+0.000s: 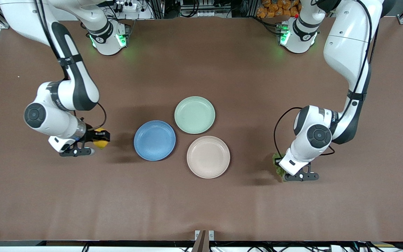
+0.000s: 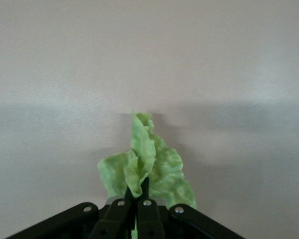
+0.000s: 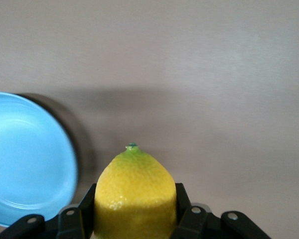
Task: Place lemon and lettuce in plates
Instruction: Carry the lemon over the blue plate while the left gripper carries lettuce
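Claws (image 1: 100,139) (image 1: 279,167) grip lemon (image 3: 135,196) and lettuce (image 2: 147,167) above table (image 1: 201,203).

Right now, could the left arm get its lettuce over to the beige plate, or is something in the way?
Probably yes. The left hand is shut on the lettuce, held over bare table toward the left arm's end. Nothing stands between it and the beige plate, which is empty.

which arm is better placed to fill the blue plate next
Right. Its gripper is shut on the lemon beside the blue plate. The left gripper, shut on the lettuce, is nearer the beige plate.
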